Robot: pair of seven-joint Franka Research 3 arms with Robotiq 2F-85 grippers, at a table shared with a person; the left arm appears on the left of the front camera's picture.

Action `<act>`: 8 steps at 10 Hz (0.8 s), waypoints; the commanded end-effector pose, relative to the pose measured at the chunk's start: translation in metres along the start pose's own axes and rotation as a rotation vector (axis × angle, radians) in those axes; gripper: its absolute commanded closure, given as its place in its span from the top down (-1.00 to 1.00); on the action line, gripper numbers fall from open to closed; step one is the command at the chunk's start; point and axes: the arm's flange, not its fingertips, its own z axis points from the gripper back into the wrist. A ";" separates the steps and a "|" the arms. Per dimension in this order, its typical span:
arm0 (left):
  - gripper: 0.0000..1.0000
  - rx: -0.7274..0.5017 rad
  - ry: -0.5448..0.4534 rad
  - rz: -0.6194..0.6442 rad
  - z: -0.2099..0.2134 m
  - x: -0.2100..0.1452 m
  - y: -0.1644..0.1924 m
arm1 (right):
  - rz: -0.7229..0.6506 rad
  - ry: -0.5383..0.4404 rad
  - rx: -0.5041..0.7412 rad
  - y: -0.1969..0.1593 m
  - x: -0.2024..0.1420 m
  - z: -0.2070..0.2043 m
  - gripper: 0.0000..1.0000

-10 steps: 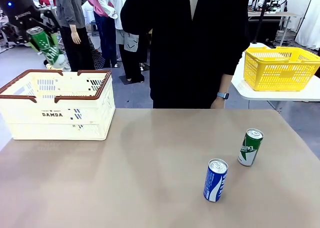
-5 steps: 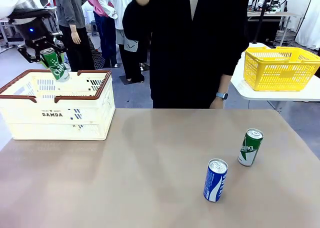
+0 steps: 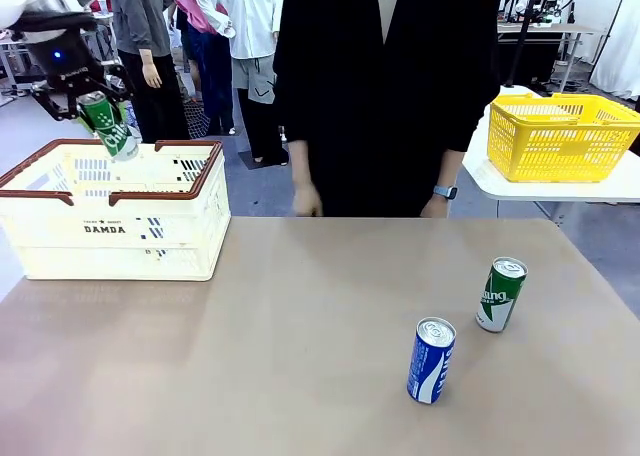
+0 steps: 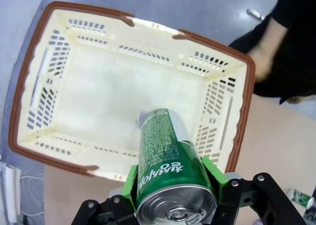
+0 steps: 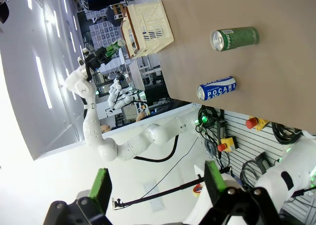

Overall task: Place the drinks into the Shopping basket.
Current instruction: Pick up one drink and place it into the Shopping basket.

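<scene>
Tan tabletop (image 3: 300, 316) bears cream brown-rimmed plastic crate (image 3: 110, 226), blue aluminium can (image 3: 431, 360), green aluminium can (image 3: 500, 294); left gripper (image 4: 173, 183) clamps second green can (image 3: 110, 128) over the crate, right gripper (image 5: 158, 185) spread wide.

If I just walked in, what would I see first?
Probably the left gripper holding a green can tilted in the air above the cream Shopping basket at the left end of the table. Next, a blue can and a second green can standing at the right, and a person in black across it.
</scene>
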 end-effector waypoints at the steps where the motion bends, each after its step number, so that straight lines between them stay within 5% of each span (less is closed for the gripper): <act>1: -1.00 -0.026 0.061 -0.034 -0.007 0.037 0.019 | -0.008 0.004 0.004 0.004 -0.001 0.000 1.00; 8: -1.00 0.046 0.215 0.044 -0.143 0.059 0.073 | -0.008 0.004 0.004 0.004 -0.001 0.000 1.00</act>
